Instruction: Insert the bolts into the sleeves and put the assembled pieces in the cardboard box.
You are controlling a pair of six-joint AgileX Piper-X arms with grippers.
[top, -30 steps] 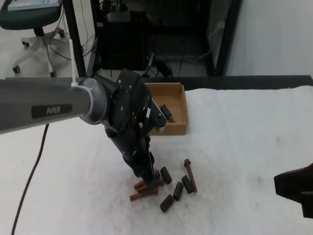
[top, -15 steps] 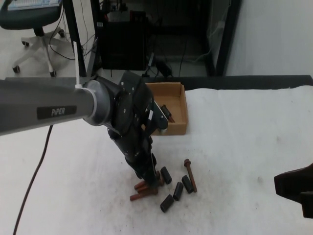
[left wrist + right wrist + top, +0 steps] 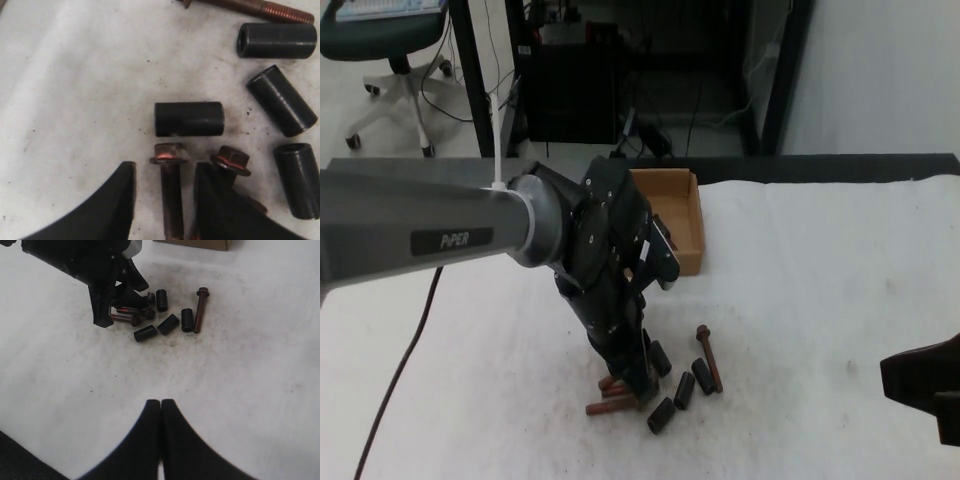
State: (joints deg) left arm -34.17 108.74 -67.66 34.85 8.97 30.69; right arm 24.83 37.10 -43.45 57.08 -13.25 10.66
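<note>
While the left gripper (image 3: 165, 170) stands low over the white bench (image 3: 820, 300), its fingers are spread astride a bolt (image 3: 170, 200), with a gap on each side. A black sleeve (image 3: 188, 119) lies just off the bolt's head. Three more sleeves (image 3: 281, 100) and a long bolt (image 3: 706, 356) lie to the right. The cardboard box (image 3: 686, 262) sits behind this cluster. Far right, the right gripper (image 3: 161, 412) is clenched on nothing, well apart from the parts.

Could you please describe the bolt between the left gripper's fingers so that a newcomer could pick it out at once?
Nearer than the cardboard box, a pile of bolts and sleeves lies on the white bench, with the left gripper open over it. The bolt lies between its fingers, head facing a crosswise sleeve; the neighbouring bolt sits outside them.
</note>
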